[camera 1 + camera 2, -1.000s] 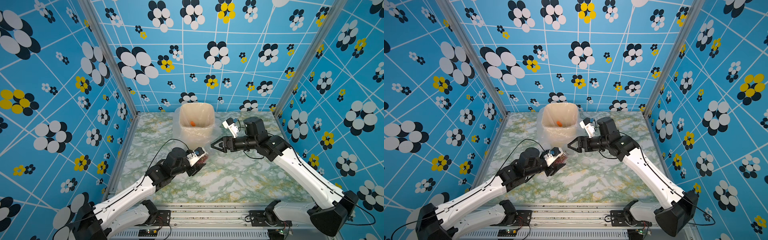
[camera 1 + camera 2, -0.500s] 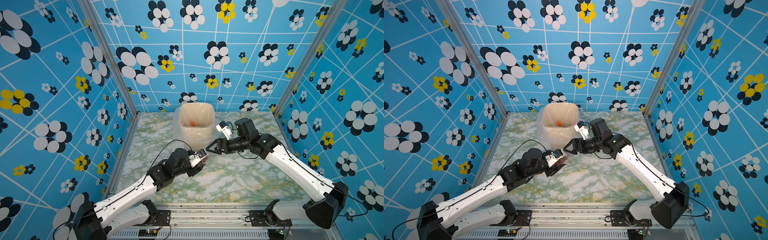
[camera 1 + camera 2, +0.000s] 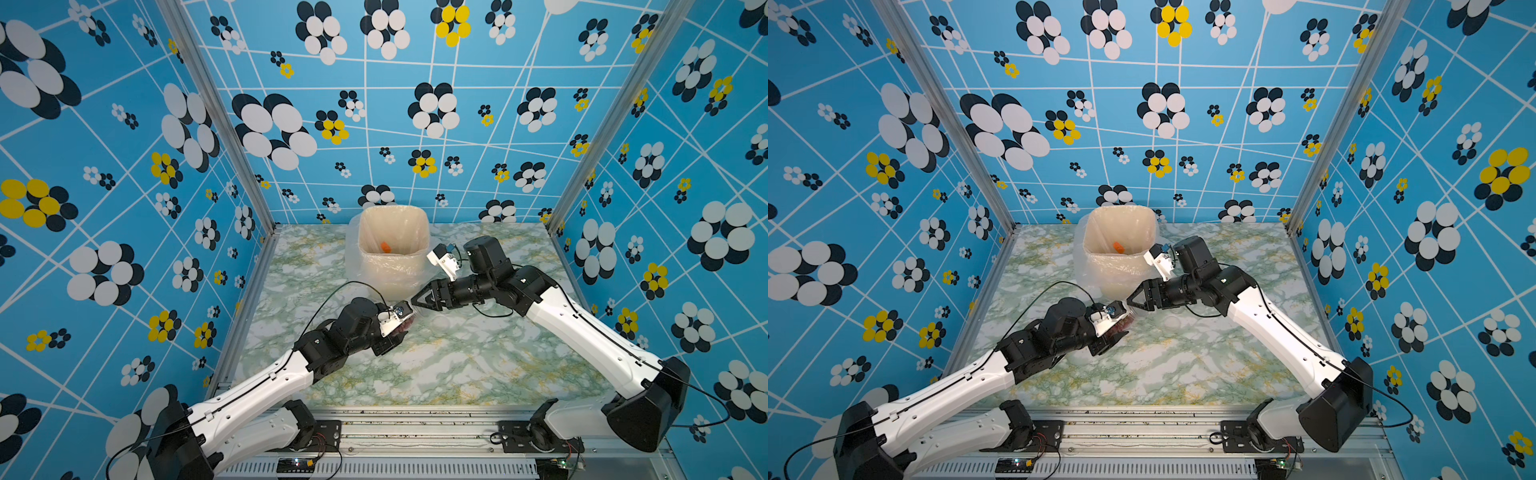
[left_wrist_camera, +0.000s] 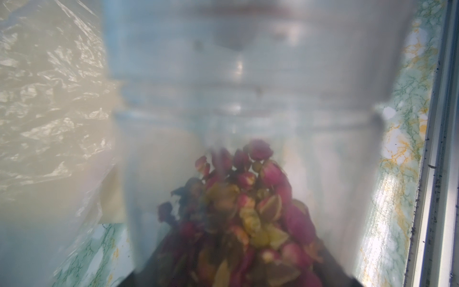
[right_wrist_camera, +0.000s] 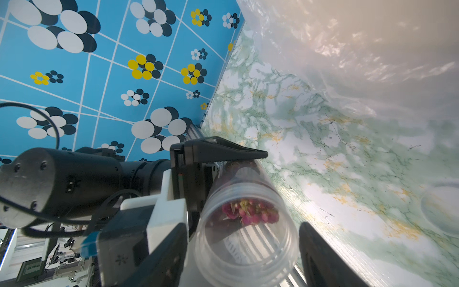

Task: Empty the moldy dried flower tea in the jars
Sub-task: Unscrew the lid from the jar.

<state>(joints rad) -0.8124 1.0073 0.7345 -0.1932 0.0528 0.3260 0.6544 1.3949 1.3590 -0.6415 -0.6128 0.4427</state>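
Where the two arms meet just in front of the cream, plastic-lined bin (image 3: 392, 270), both top views show the left gripper (image 3: 400, 332) with its jaws closed on a small clear jar (image 3: 410, 325) tipped onto its side. The right gripper (image 3: 417, 302) points at the jar's far end, its tips right at it. An orange piece (image 3: 385, 247) lies inside the bin. A clear round lid (image 3: 440, 322) lies on the bench (image 3: 457, 374) just beside the jar.

From the left wrist, the jar (image 4: 248, 111) fills the picture, blurred. The dried flower tea (image 4: 248, 211), made up of red, pink and yellow buds, is heaped at the end away from the camera. The bin's plastic liner (image 4: 49, 99) is alongside.

From the right wrist, the jar's (image 5: 246, 236) wider, ribbed end sits between the right gripper's spread jaws. Both fingers (image 5: 323, 261) are close against its sides, but whether they press on it cannot be told. The tea (image 5: 250, 211) sits deep inside the jar.
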